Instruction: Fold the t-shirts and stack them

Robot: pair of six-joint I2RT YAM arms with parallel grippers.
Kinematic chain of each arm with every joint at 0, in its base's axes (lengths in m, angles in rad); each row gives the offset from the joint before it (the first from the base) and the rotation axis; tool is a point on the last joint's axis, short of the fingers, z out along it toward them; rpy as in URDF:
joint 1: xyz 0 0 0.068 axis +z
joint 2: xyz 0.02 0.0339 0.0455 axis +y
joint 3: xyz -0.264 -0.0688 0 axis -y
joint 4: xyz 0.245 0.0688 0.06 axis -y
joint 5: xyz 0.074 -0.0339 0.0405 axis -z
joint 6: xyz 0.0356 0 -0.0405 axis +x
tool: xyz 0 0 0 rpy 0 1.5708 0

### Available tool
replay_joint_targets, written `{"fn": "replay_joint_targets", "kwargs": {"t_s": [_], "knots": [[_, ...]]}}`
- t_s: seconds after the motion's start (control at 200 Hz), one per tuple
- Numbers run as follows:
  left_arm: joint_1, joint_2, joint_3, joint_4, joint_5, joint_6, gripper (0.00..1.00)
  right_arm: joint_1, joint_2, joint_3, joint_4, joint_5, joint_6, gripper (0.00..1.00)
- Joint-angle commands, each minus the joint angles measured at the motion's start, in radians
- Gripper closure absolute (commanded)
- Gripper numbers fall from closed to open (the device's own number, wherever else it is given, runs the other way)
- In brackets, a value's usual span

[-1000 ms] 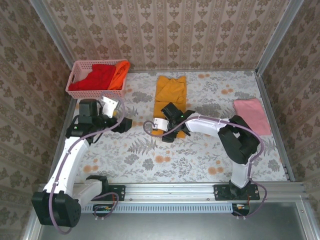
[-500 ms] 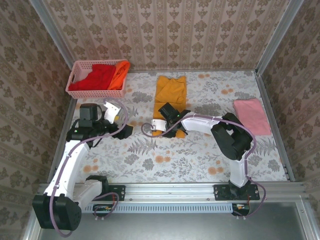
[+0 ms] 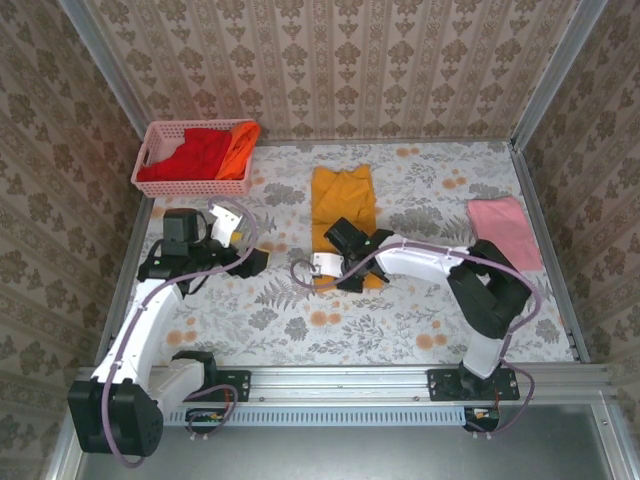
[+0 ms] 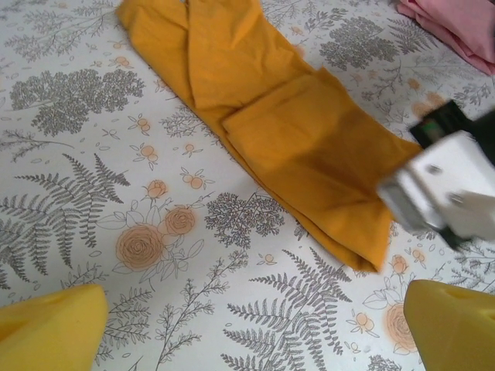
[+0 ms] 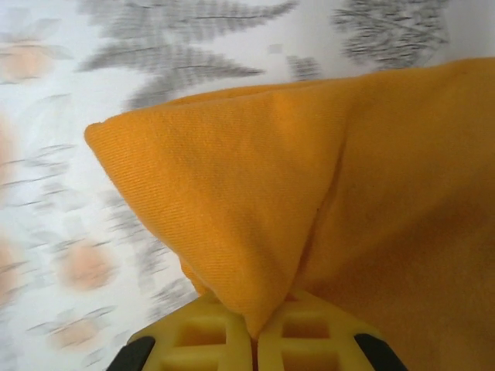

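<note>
The golden-yellow t-shirt [image 3: 343, 200] is lying part-folded at the middle of the floral table [image 3: 400, 320], its length running away from the arms. The right gripper [image 5: 254, 331] is clamping the shirt's near edge, its jaws pressed together on a raised ridge of cloth. The left gripper [image 4: 249, 328] is hovering just left of the shirt with its fingers spread wide, carrying nothing. The pale pink t-shirt [image 3: 503, 232] is sitting folded by the right edge. The red t-shirt [image 3: 195, 155] and the orange t-shirt [image 3: 240, 145] are lying heaped in the pink basket [image 3: 190, 187] at the far left corner.

Handling, as judged: the cloth is looking light, limp and sturdy. It will likely be sagging and dragging on the table, and bunching under a single pinch. A second hold at the other near corner should be keeping the edge straight.

Obscured: seen from overhead, the right wrist is covering the near end of the shirt. How many layers the jaws are taking cannot be told.
</note>
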Motion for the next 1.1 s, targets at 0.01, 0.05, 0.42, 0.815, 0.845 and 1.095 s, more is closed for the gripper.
{"fn": "replay_joint_targets", "kwargs": {"t_s": [0.01,0.05,0.42,0.815,0.845,1.095], "knots": [[-0.005,0.026,-0.01,0.077,0.013,-0.082,0.0,0.048,-0.123,-0.05,-0.155,-0.074,0.079,1.0],[-0.013,0.038,-0.01,0.096,-0.018,-0.12,0.0,0.062,-0.153,-0.061,-0.183,-0.085,0.095,1.0],[-0.179,0.345,0.083,0.317,-0.179,-0.581,0.0,0.098,-0.331,-0.03,-0.399,-0.154,0.145,1.0],[-0.316,0.768,0.342,0.307,-0.259,-0.918,0.39,0.041,-0.319,-0.001,-0.405,-0.148,0.099,1.0],[-0.32,0.794,0.353,0.306,-0.254,-0.928,0.42,0.036,-0.322,-0.003,-0.405,-0.145,0.097,1.0],[-0.319,0.952,0.452,0.271,-0.191,-0.971,0.58,0.011,-0.336,-0.013,-0.391,-0.128,0.101,1.0]]}}
